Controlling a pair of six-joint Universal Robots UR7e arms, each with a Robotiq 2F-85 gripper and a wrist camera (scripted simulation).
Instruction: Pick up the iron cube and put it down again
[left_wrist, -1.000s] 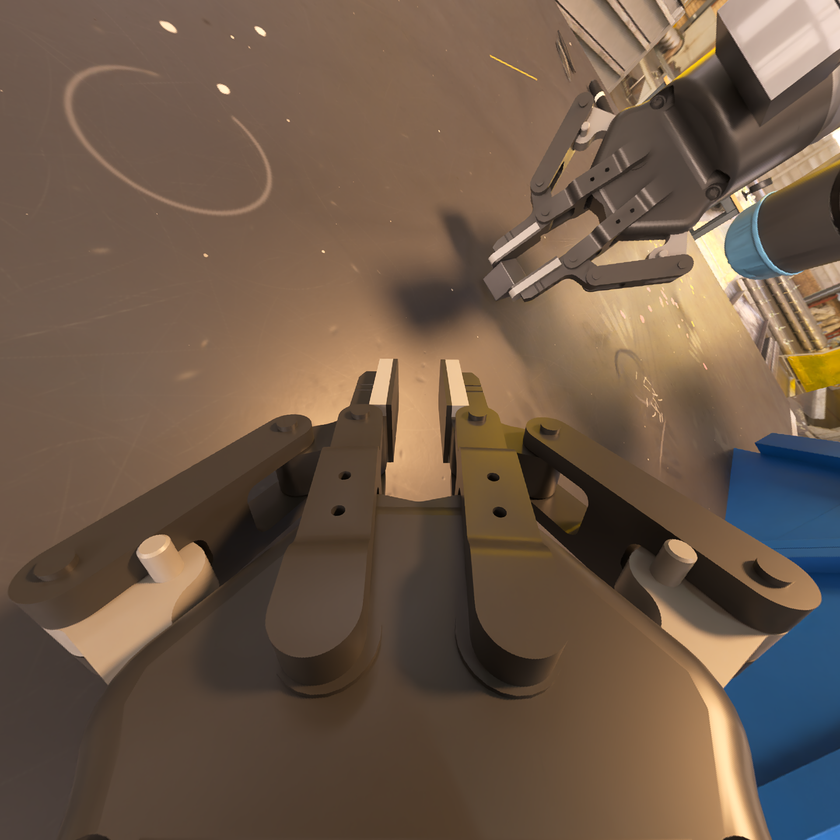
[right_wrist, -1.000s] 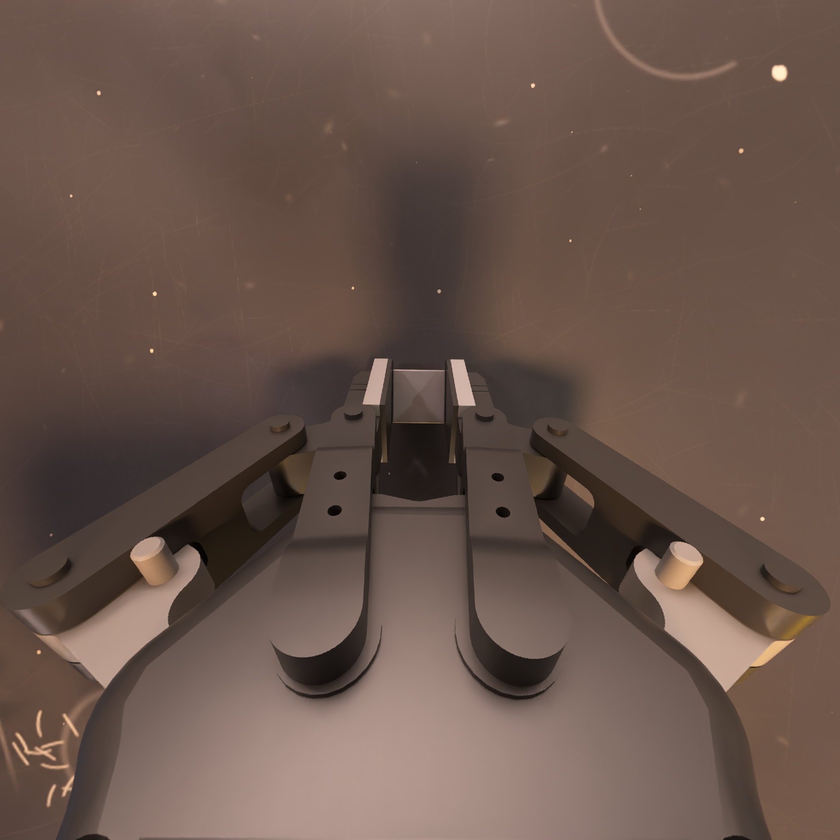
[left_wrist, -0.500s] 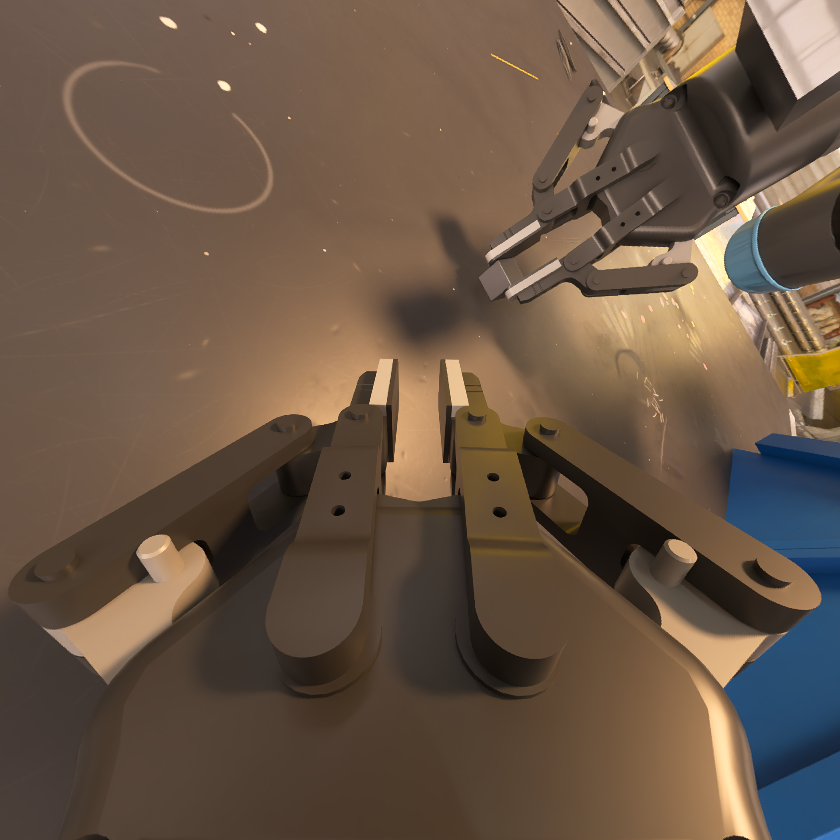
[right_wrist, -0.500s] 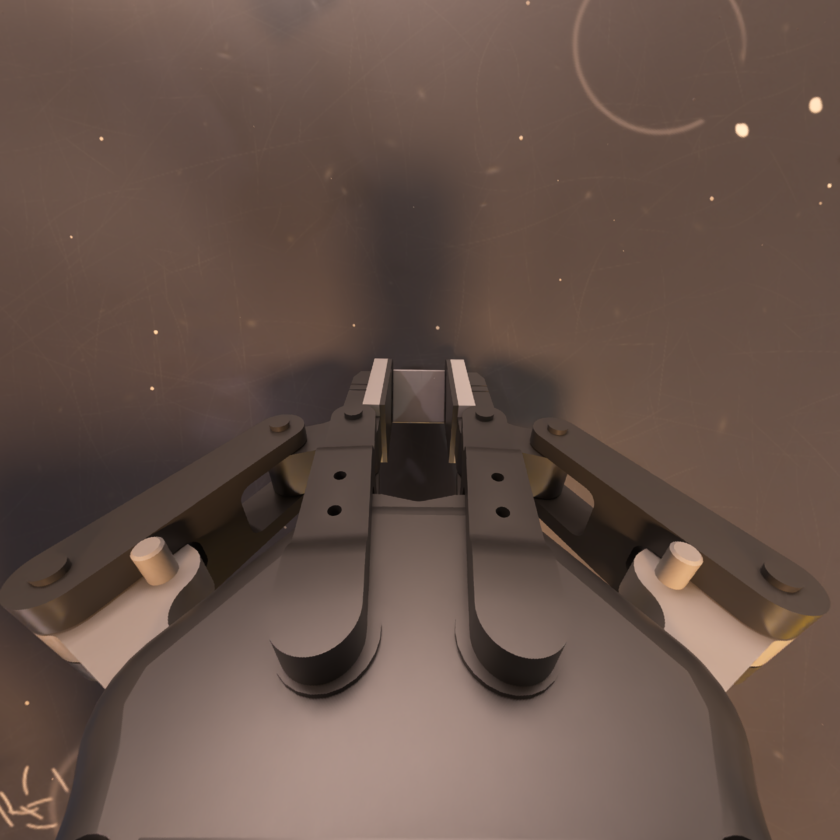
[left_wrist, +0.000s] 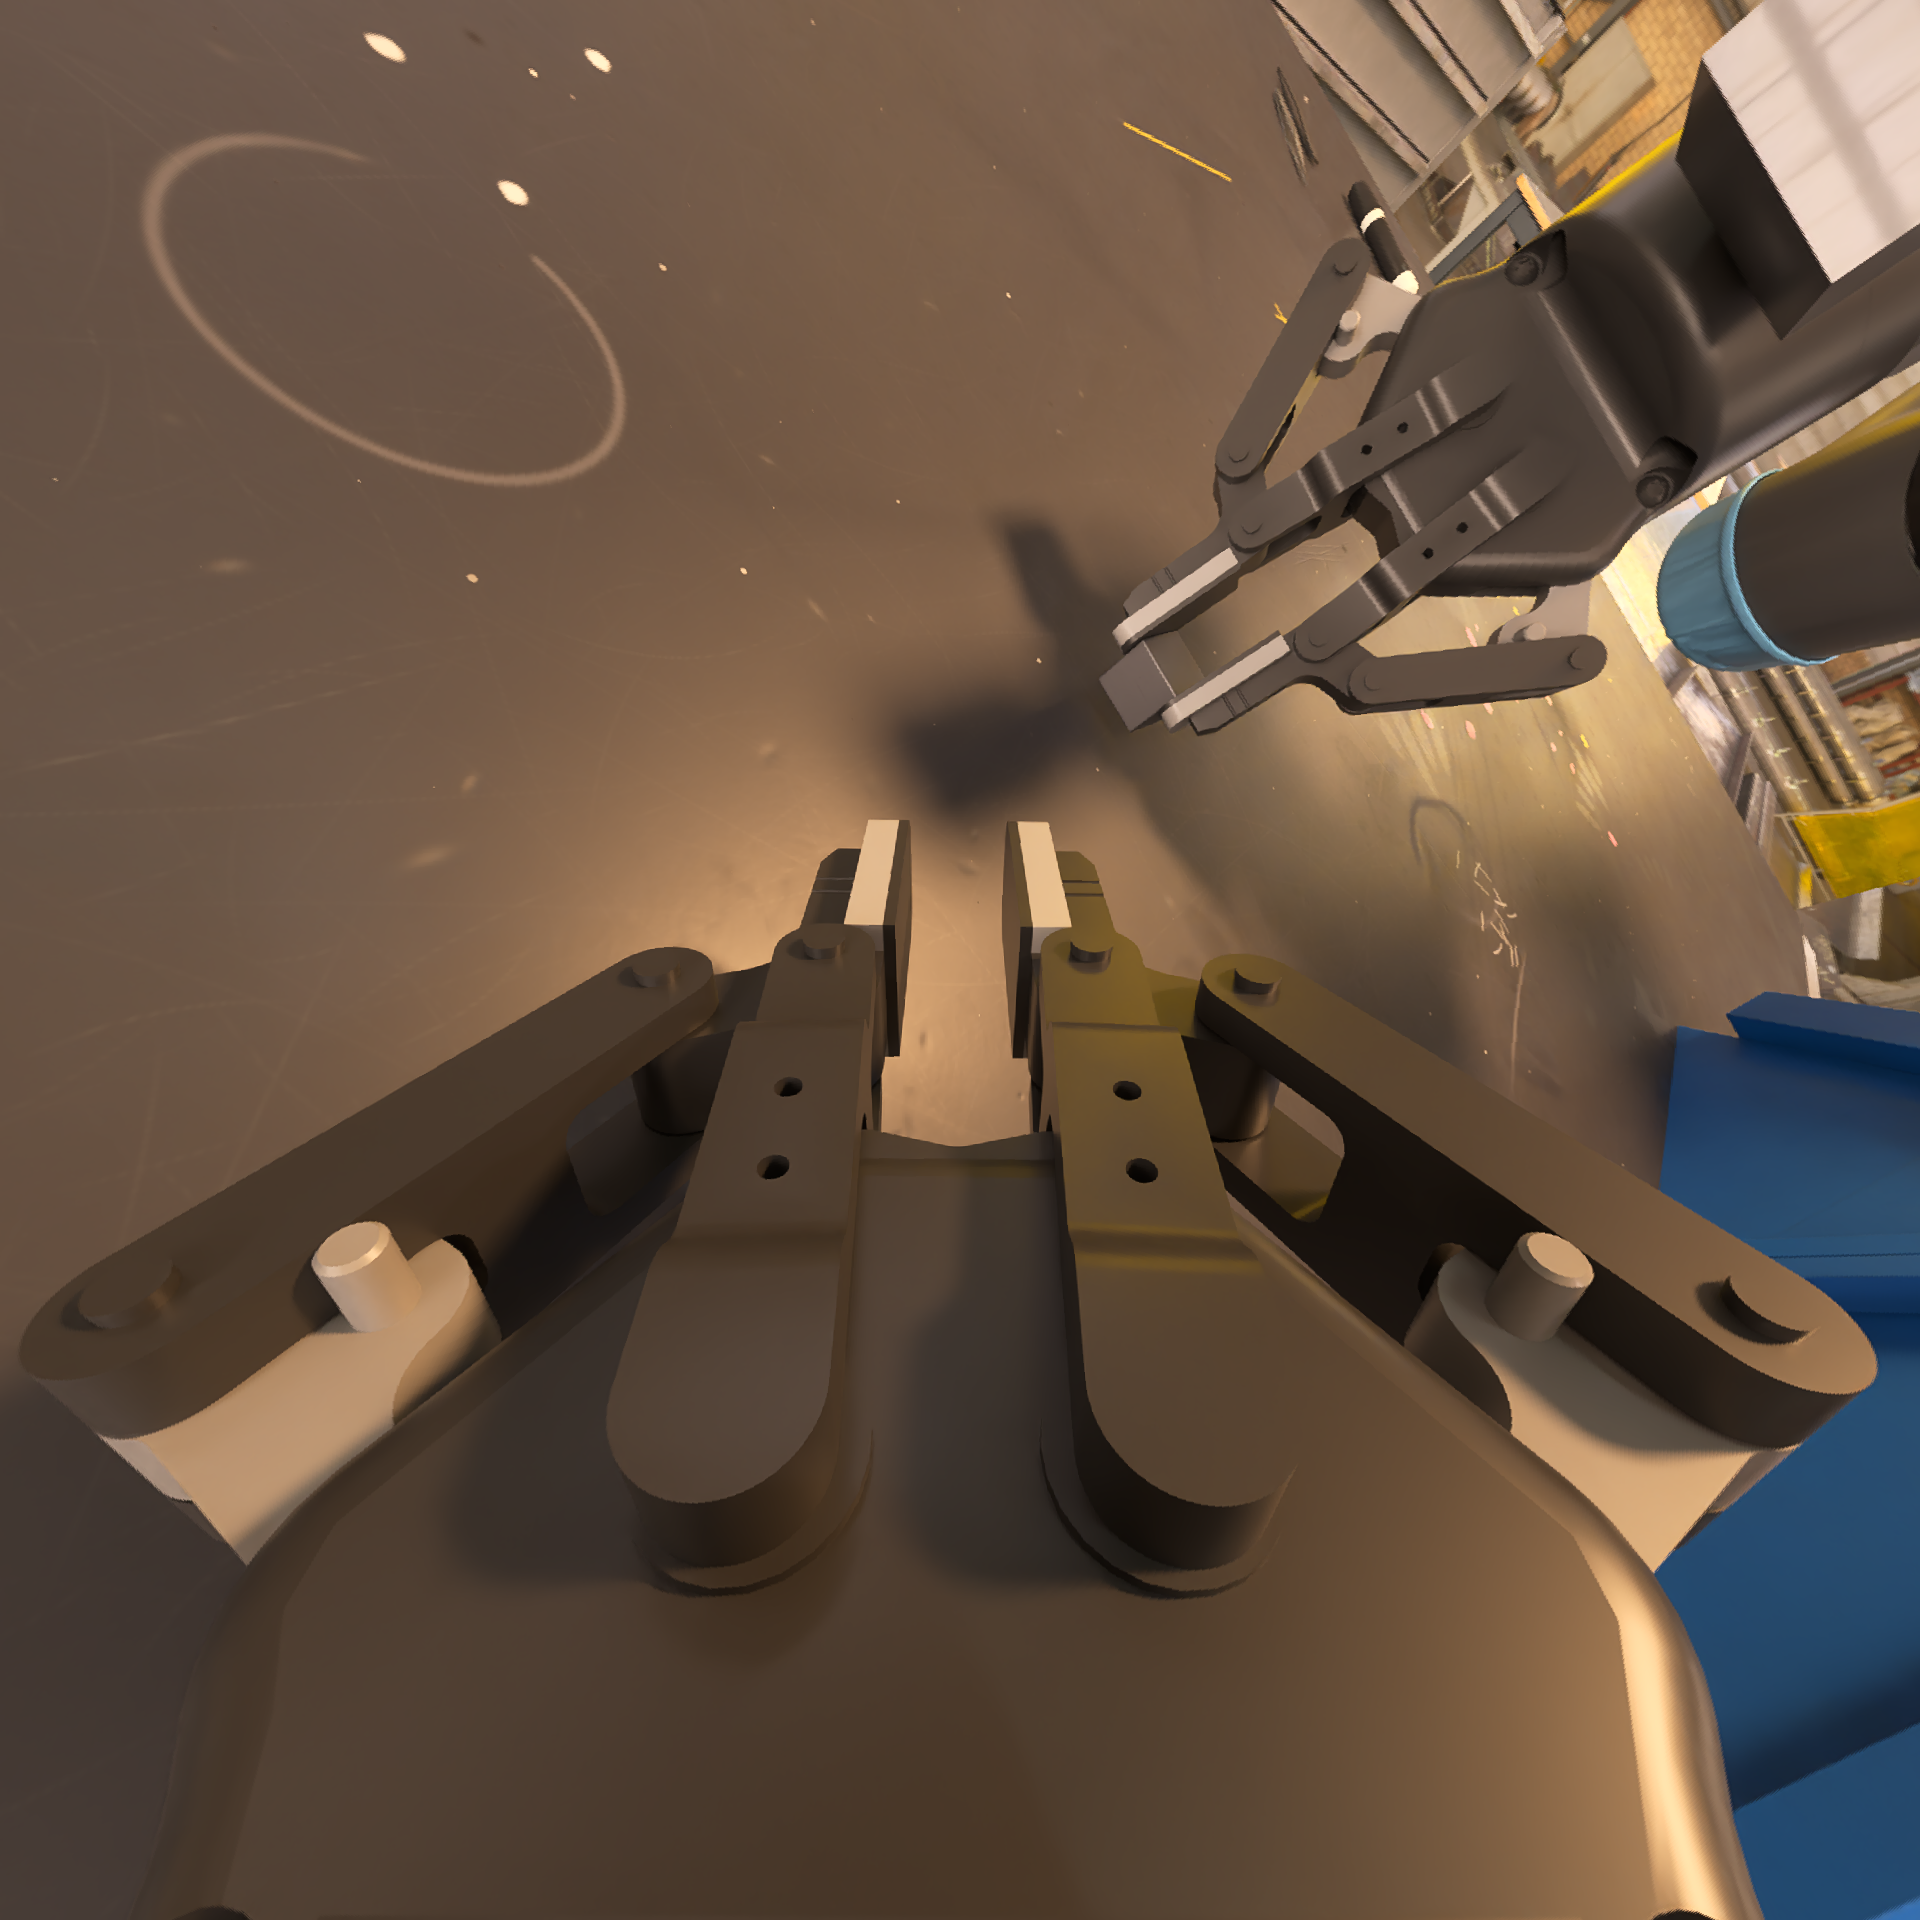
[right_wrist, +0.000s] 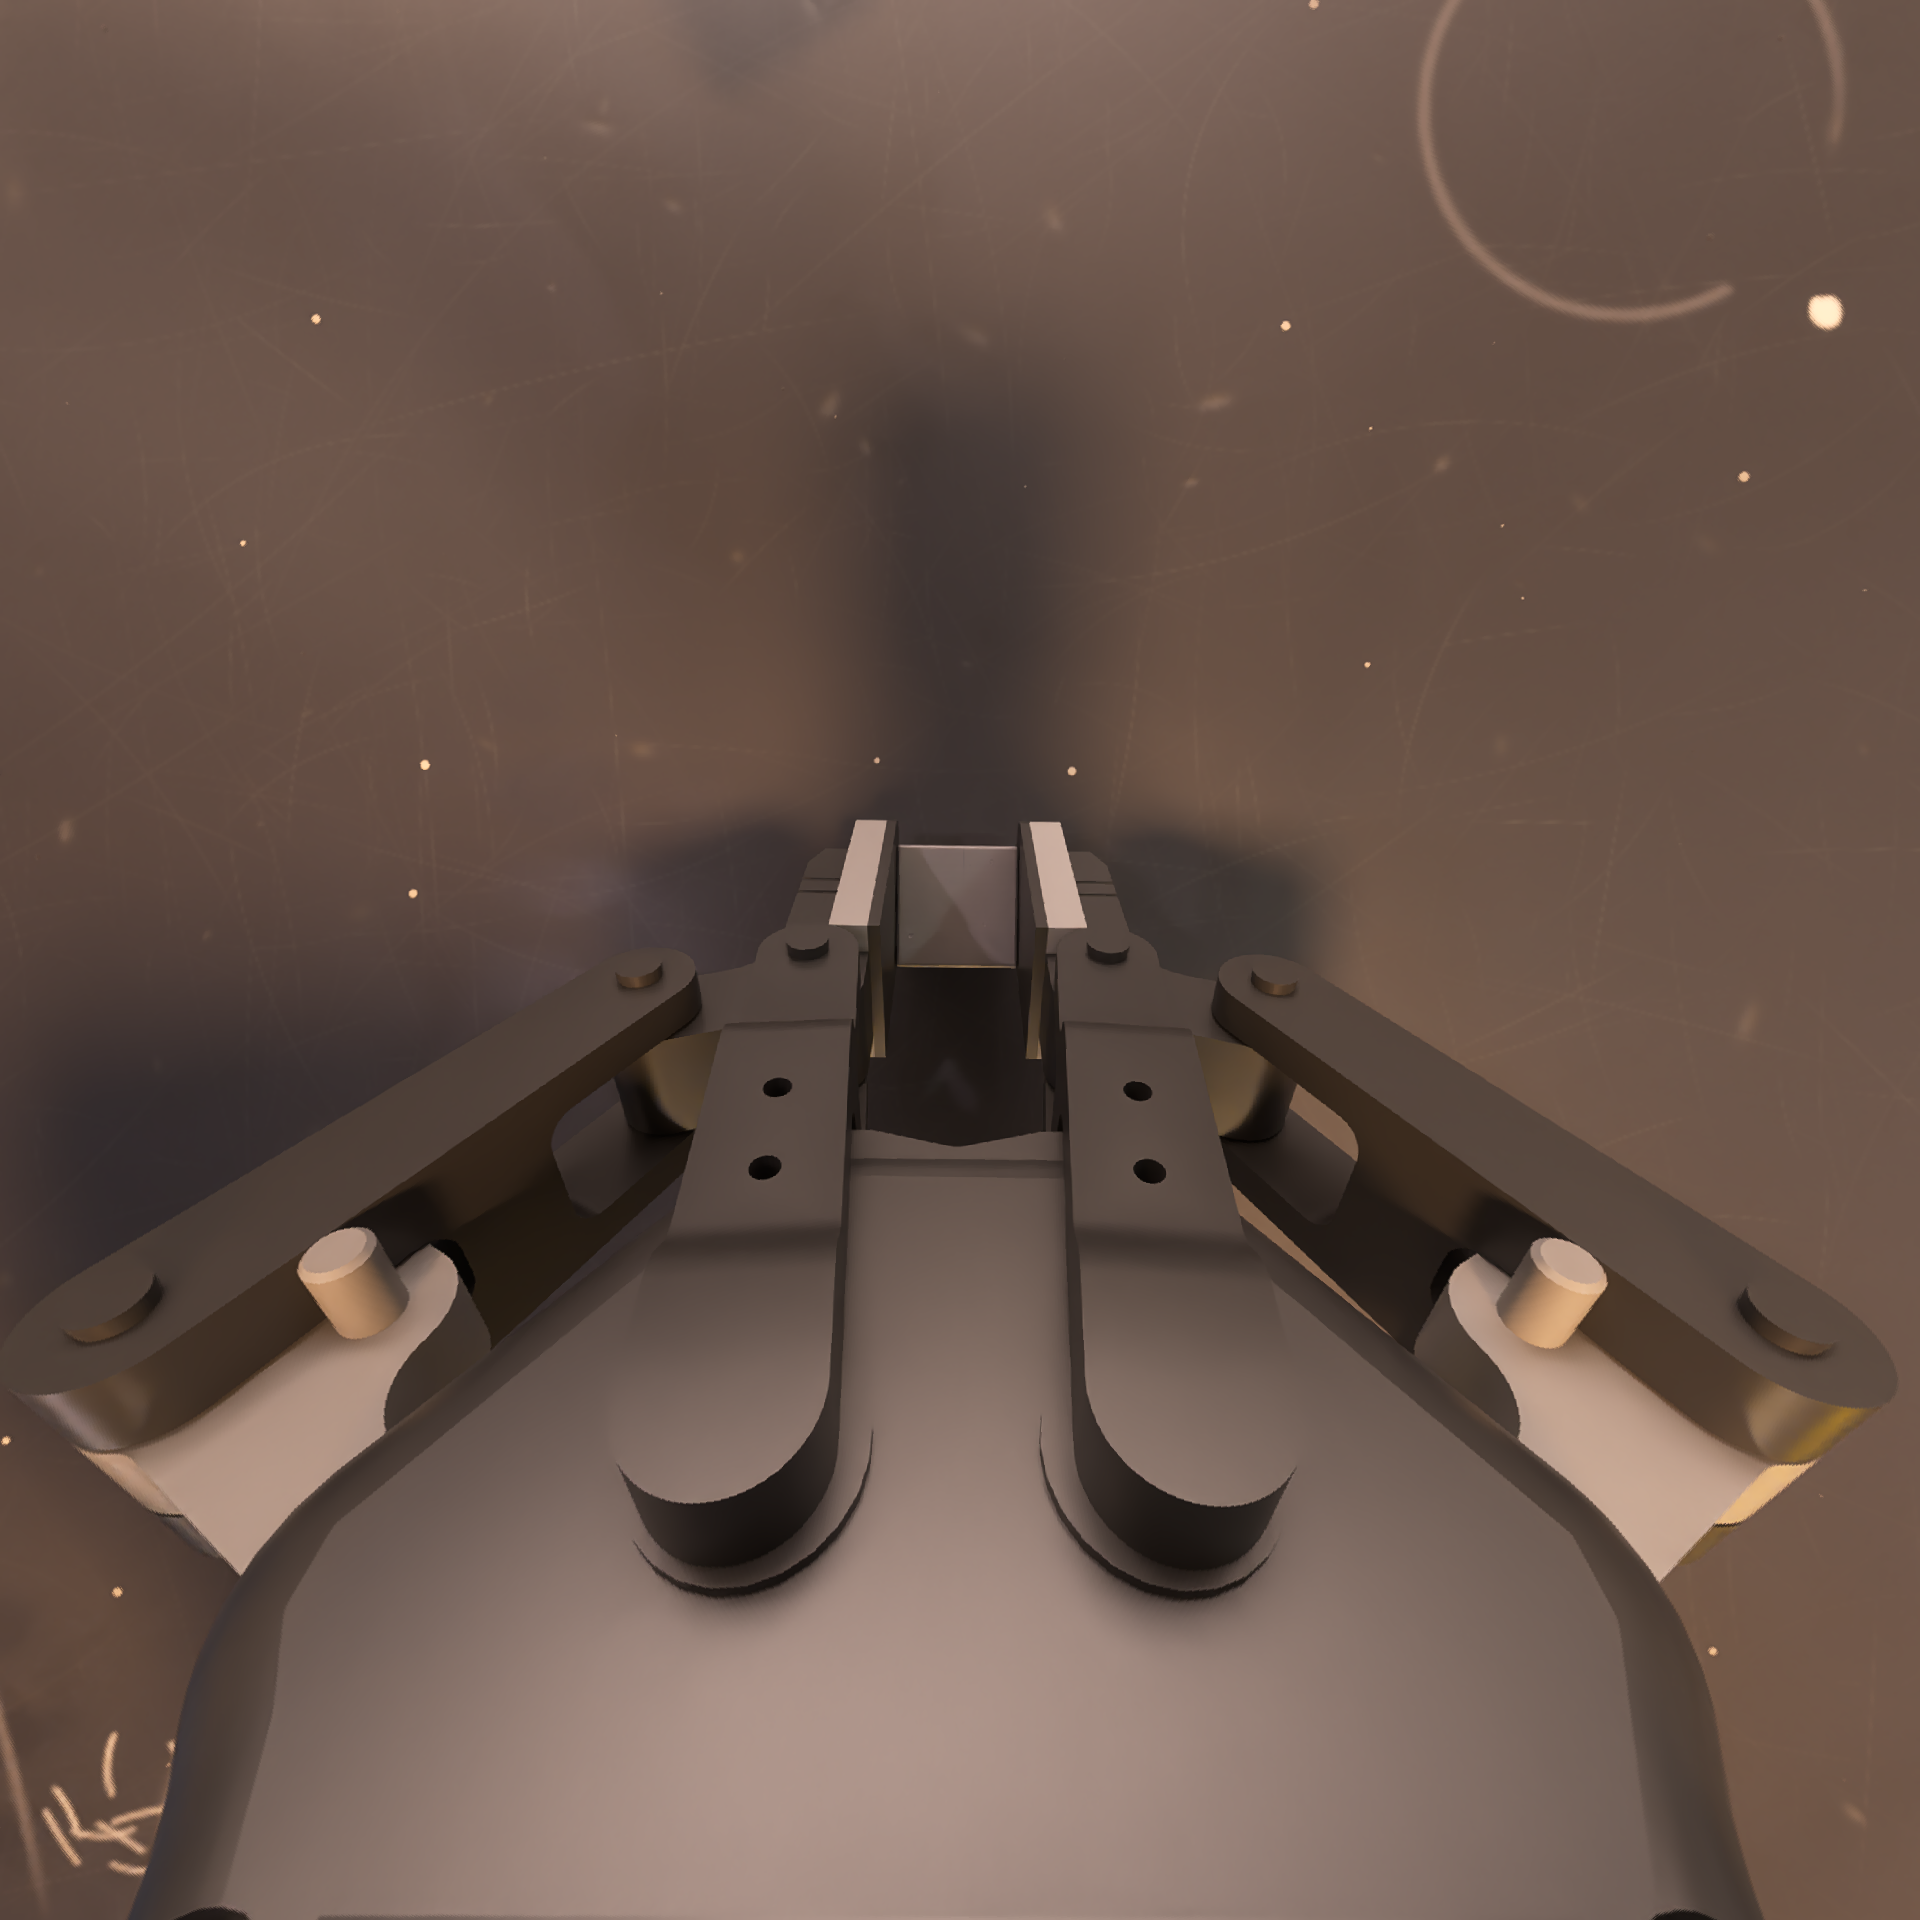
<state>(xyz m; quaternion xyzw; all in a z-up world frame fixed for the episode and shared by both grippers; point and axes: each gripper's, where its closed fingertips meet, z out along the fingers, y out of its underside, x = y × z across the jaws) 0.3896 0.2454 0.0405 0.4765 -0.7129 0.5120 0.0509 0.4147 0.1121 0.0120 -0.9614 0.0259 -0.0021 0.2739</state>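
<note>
Left wrist view: the empty left gripper (left_wrist: 956, 883) idles with jaws parted, while the right gripper (left_wrist: 1179, 665) carries the iron cube (left_wrist: 1138, 677) above the scuffed table (left_wrist: 520, 675).

Right wrist view: jaws clamp the cube; lift apparently done, set-down remains.

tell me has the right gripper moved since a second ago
Yes. In the left wrist view the right gripper, shut on the iron cube, sits slightly lower in the picture than before.
</note>
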